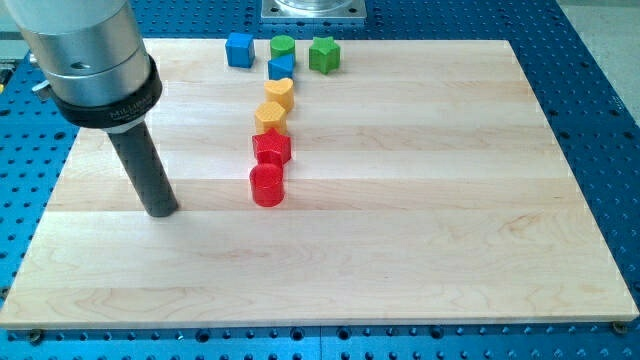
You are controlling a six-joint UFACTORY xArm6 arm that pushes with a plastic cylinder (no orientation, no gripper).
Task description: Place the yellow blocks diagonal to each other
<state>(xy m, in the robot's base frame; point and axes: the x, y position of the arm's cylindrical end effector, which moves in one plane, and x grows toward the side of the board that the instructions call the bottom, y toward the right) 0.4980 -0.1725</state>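
Two yellow blocks stand in a column near the board's top middle: one yellow block (279, 92) above, another yellow block (270, 116) just below it and slightly left, touching it. Below them are a red star-like block (272, 148) and a red cylinder (267, 186). My tip (161, 210) rests on the board to the left of the red cylinder, well apart from it and from the yellow blocks.
A blue cube (239, 49), a green cylinder (283, 46), a green star-like block (324, 54) and a blue block (281, 68) sit along the wooden board's (450, 200) top edge. The blue block touches the upper yellow block.
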